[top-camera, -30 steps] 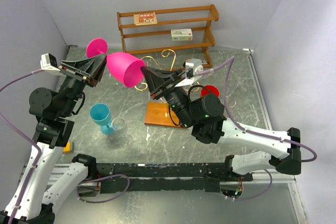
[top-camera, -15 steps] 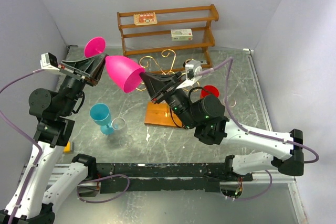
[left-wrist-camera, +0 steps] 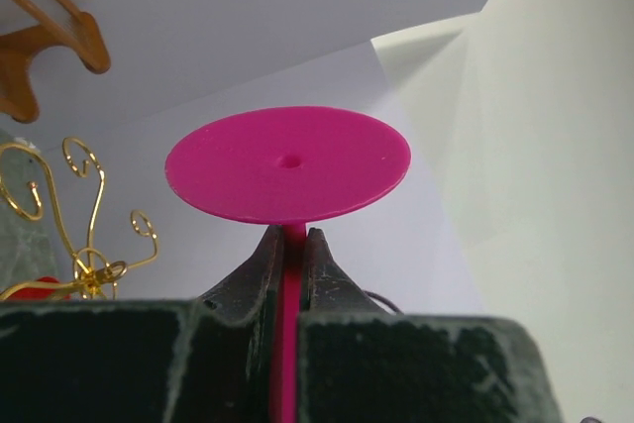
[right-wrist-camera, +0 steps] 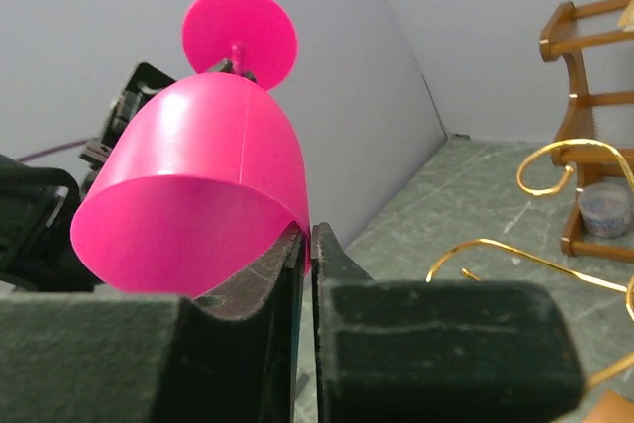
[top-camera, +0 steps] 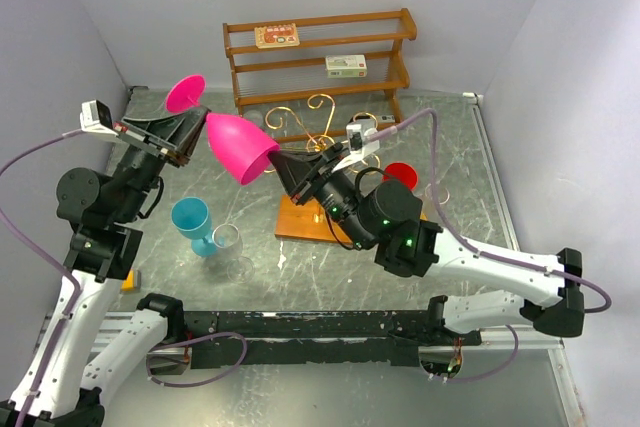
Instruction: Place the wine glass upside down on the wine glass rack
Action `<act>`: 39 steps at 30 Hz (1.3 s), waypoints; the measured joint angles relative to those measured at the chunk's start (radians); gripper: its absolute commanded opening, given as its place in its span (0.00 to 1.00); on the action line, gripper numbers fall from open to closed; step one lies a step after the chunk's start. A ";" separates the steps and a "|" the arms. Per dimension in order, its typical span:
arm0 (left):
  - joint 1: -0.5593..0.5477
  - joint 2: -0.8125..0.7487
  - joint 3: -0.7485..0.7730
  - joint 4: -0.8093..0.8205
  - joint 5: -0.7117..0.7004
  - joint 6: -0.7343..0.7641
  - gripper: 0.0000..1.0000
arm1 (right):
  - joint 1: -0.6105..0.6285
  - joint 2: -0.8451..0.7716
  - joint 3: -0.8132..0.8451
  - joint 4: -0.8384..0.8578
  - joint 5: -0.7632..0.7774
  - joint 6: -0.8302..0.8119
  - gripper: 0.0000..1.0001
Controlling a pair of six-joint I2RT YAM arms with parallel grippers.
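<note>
A pink wine glass (top-camera: 238, 147) hangs in the air, tilted, with its foot (top-camera: 186, 93) toward the back left and its bowl mouth facing down and right. My left gripper (top-camera: 197, 127) is shut on the thin stem just under the foot (left-wrist-camera: 287, 163), the fingertips (left-wrist-camera: 315, 245) pinching it. My right gripper (top-camera: 275, 159) is shut on the rim of the bowl (right-wrist-camera: 198, 205), the wall held between its fingers (right-wrist-camera: 327, 245). The wine glass rack (top-camera: 318, 107), gold wire scrolls on a wooden base (top-camera: 298, 219), stands just behind and under the right arm.
A brown three-tier shelf (top-camera: 320, 52) with small boxes stands at the back wall. A blue glass (top-camera: 192, 222) and a clear glass (top-camera: 230, 245) stand on the marble table near the left arm. A red item (top-camera: 400, 174) lies right of the rack.
My left gripper has shut on the stem. The glass has tipped, its bowl mouth turning further downward, and the right arm has shifted slightly with it.
</note>
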 measured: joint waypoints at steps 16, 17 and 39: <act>-0.001 0.109 0.343 -0.405 -0.132 0.638 0.07 | 0.003 -0.156 0.203 -0.492 0.148 0.074 0.51; -0.001 0.106 0.343 -0.423 -0.161 0.694 0.07 | 0.003 -0.143 0.250 -0.534 0.161 0.072 0.51; -0.001 0.047 -0.033 -0.199 -0.116 1.310 0.07 | 0.003 -0.176 0.260 -0.809 0.175 0.219 0.55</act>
